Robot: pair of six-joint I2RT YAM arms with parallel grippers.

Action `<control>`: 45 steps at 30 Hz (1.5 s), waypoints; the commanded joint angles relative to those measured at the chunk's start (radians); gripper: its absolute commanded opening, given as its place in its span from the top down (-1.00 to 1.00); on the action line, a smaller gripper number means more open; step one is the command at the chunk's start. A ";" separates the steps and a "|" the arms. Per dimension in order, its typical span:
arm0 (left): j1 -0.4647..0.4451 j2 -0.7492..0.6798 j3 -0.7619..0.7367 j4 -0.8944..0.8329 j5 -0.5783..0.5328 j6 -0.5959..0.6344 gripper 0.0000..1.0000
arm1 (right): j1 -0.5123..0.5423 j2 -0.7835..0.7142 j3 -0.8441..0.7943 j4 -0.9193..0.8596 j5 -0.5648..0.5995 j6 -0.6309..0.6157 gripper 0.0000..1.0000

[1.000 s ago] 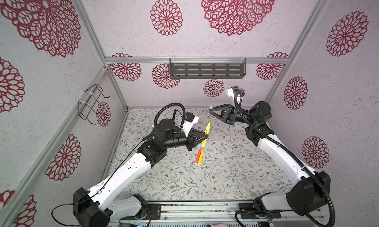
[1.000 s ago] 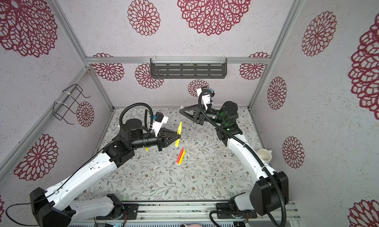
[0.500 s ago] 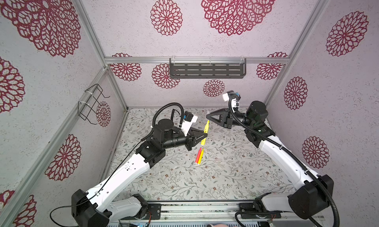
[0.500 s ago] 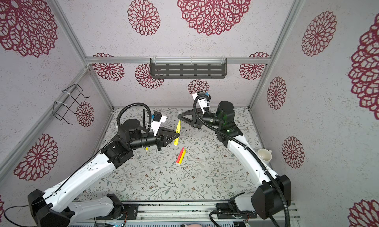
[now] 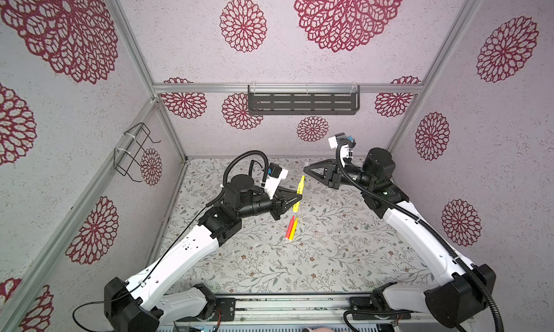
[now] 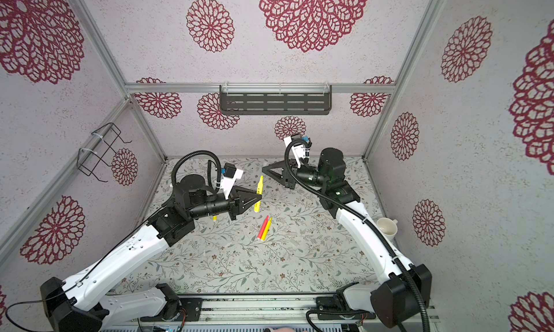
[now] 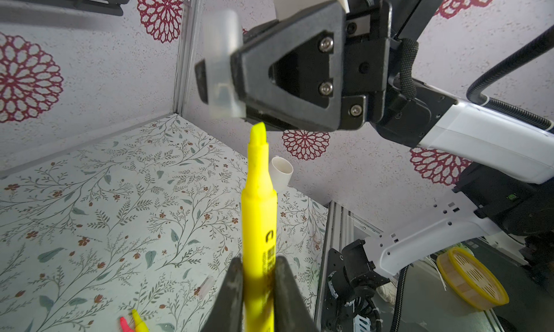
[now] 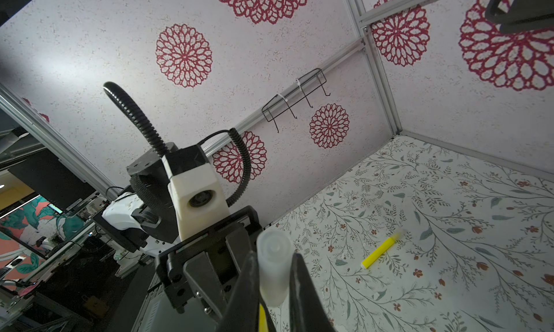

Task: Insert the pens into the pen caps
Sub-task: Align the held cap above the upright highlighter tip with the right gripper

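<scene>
Yellow pen (image 7: 259,213) was pinched in left gripper (image 7: 259,263) jaws, barrel print legible only as "C". Right gripper (image 8: 274,267) jaws pinched clear pen cap (image 8: 274,245) near its tip.

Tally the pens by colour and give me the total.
Yellow: 3 - held yellow pen in the left gripper, second yellow pen beside the red-pink pen, lone yellow pen lying apart.
Red-pink: 1
Total: 4 pens
</scene>
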 commanded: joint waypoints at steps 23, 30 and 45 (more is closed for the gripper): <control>-0.011 -0.002 -0.016 -0.004 -0.021 0.034 1.00 | 0.047 -0.054 0.080 -0.111 0.103 -0.109 1.00; -0.012 -0.002 -0.021 -0.004 -0.020 0.032 1.00 | 0.046 -0.022 0.147 -0.147 0.090 -0.126 1.00; -0.012 -0.007 -0.026 0.005 -0.031 0.037 1.00 | 0.048 -0.044 0.115 -0.202 0.118 -0.156 1.00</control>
